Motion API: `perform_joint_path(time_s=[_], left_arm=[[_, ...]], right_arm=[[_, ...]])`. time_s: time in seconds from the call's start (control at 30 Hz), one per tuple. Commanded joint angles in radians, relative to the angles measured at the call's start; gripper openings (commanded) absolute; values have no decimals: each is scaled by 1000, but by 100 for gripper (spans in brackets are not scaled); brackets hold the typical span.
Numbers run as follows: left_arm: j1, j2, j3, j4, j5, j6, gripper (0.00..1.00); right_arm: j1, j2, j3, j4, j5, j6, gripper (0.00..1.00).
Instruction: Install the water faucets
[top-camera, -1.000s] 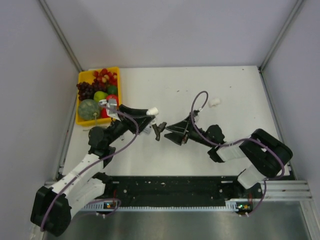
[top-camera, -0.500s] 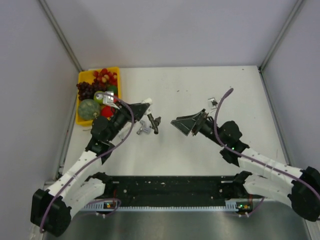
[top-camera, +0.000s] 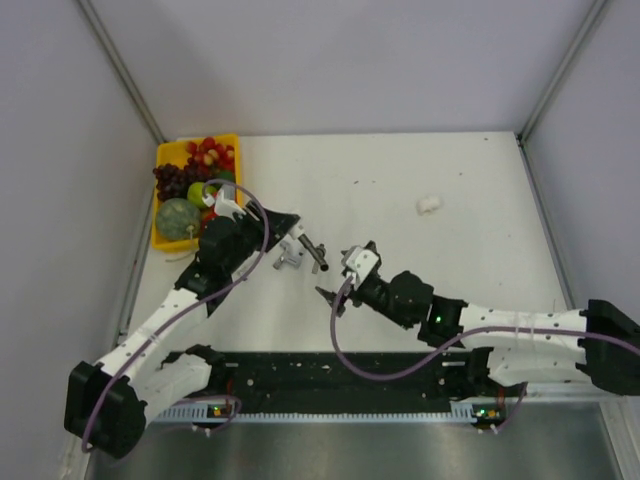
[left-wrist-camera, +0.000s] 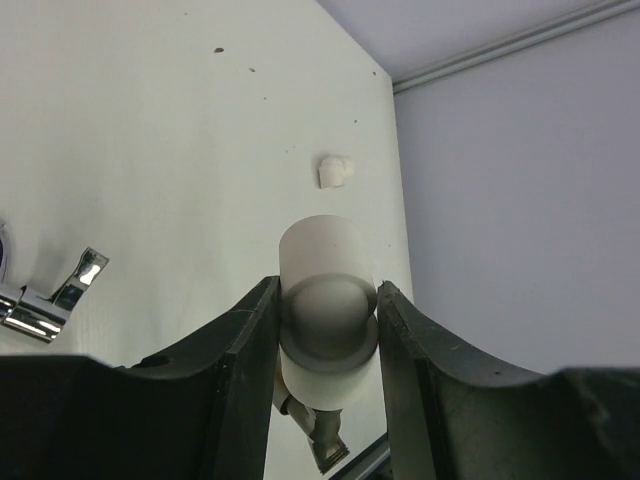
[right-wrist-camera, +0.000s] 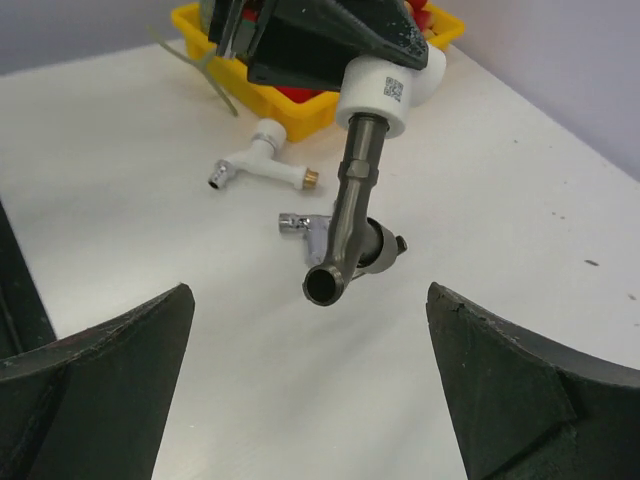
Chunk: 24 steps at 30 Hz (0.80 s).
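— Where is the dark grey metal faucet (right-wrist-camera: 345, 215)?

— It is held off the white table (top-camera: 450, 290), just right of the yellow plastic tray of toy fruit (right-wrist-camera: 240, 80). Its stem is plugged into a round white plastic fitting (right-wrist-camera: 385, 95). The left gripper (left-wrist-camera: 322, 335) is partly closed and pinches that fitting.

— And the right gripper (right-wrist-camera: 308, 340)?

— Spread wide, holding nothing, facing the faucet's open end.

— Any writing?

— There is a small square printed code (right-wrist-camera: 390, 88) on the fitting. It is probably a QR mark, but too small to read.

— What else is near the tray?

— A white-bodied faucet with a brass tip (right-wrist-camera: 262, 160) and a silvery metal faucet (right-wrist-camera: 298, 225) lie close by. A small white elbow fitting (top-camera: 429, 204) lies well apart from it.
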Motion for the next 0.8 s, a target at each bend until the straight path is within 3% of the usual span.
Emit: perform_joint_path(time_s=[0.0, 0.33, 0.53, 0.63, 0.77], left_arm=[[-2, -7, 71, 20, -15, -56, 0], [-3, 4, 80, 49, 75, -88, 0], [-3, -16, 89, 44, 118, -90, 0], [-3, -28, 95, 41, 129, -75, 0], [-3, -28, 91, 67, 167, -61, 0]], right_arm=[[70, 81, 45, 134, 231, -278, 98], [69, 278, 24, 447, 319, -384, 88], [17, 341, 58, 437, 241, -326, 75], [5, 339, 59, 432, 209, -283, 53], [-25, 293, 35, 437, 150, -181, 9]])
